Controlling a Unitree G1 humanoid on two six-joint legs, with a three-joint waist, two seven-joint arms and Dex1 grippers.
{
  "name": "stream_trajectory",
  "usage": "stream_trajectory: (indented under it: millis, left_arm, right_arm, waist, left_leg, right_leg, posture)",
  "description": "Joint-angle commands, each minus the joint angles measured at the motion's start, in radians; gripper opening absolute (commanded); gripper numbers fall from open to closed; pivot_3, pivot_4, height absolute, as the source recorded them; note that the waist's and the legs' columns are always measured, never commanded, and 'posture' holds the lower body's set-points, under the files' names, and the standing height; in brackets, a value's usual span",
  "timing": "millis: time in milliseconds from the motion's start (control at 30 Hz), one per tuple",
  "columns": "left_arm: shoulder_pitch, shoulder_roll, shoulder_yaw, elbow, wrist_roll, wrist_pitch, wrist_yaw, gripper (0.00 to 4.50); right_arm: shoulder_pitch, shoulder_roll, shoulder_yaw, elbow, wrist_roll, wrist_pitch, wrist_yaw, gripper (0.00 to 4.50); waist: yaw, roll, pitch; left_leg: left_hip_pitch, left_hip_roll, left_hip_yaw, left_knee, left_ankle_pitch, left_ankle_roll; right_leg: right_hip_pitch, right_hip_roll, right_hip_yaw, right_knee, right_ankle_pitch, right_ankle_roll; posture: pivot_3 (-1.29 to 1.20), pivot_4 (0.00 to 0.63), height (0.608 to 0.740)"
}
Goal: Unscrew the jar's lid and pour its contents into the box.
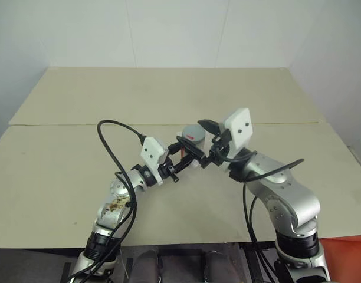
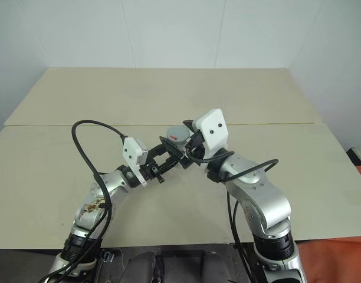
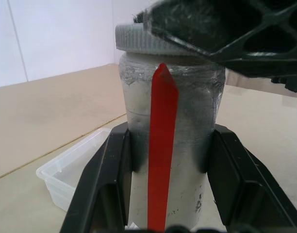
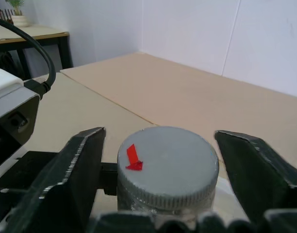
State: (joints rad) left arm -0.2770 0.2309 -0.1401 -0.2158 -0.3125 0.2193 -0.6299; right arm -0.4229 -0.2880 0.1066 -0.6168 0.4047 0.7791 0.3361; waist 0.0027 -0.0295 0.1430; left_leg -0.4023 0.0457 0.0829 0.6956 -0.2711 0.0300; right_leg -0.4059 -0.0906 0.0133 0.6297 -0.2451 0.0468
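Above the middle of the table (image 1: pixel 62 159), the left pincer (image 3: pixel 163 160) pinches the jar (image 3: pixel 185 97) upright, its lid (image 4: pixel 168 162) still on, while the right pincer (image 4: pixel 163 160) straddles the lid, fingers spread and not touching, box (image 3: pixel 73 170) just beyond.

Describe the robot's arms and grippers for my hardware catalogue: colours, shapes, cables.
Both arms are silver metal with rounded joints and loose black cables looping beside them. Each wrist carries a white boxy camera housing. The left gripper and right gripper each have two black plastic fingers with open, truss-like ribbing.
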Motion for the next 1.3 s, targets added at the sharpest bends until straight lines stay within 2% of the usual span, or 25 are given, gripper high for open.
stream_trajectory:
  millis: [33, 300, 467, 933, 1300]
  left_arm:
    - [-0.021, -0.002, 0.003, -0.019, -0.006, -0.013, -0.004, 1.84]
    - [-0.021, -0.008, 0.003, -0.029, -0.011, -0.011, -0.002, 1.84]
    - [-0.006, 0.02, 0.014, -0.036, -0.073, -0.015, -0.092, 1.84]
    - [-0.008, 0.145, 0.066, -0.016, -0.301, 0.047, -0.402, 1.84]
    - [-0.037, 0.184, 0.07, 0.023, -0.298, 0.056, -0.511, 1.84]
  right_arm:
    - [-0.002, -0.002, -0.004, -0.018, -0.006, -0.036, 0.004, 2.89]
    - [0.002, -0.012, 0.007, -0.017, -0.014, -0.03, 0.007, 2.8]
    - [0.003, -0.035, -0.002, -0.017, 0.003, -0.026, 0.041, 2.8]
    - [0.031, -0.167, -0.066, -0.022, 0.166, -0.049, 0.257, 2.8]
    - [0.03, -0.286, -0.067, 0.051, 0.221, -0.123, 0.436, 2.8]
  waist:
    - [-0.001, 0.0, 0.0]
    - [-0.002, 0.0, 0.0]
    - [-0.003, 0.0, 0.0]
    - [-0.009, 0.0, 0.0]
    - [-0.008, 0.0, 0.0]
  left_leg:
    - [0.0, 0.0, 0.0, 0.0, 0.0, 0.0]
    - [0.0, 0.0, 0.0, 0.0, 0.0, 0.0]
    - [0.0, 0.0, 0.0, 0.0, 0.0, 0.0]
    - [0.0, 0.001, 0.0, -0.001, 0.0, 0.0]
    - [0.0, 0.001, 0.0, -0.001, 0.0, 0.0]
  right_leg:
    - [0.0, 0.0, 0.0, 0.0, 0.0, 0.0]
    - [0.0, 0.0, 0.0, 0.0, 0.0, 0.0]
    - [0.0, 0.0, 0.0, 0.0, 0.0, 0.0]
    - [0.0, 0.0, 0.0, 0.0, 0.0, 0.0]
    - [0.0, 0.0, 0.0, -0.001, 0.0, 0.0]
  posture:
    - [0.0, 0.15, 0.74]
    - [0.0, 0.15, 0.74]
    - [0.0, 0.15, 0.74]
    - [0.0, 0.15, 0.74]
    - [0.0, 0.15, 0.74]
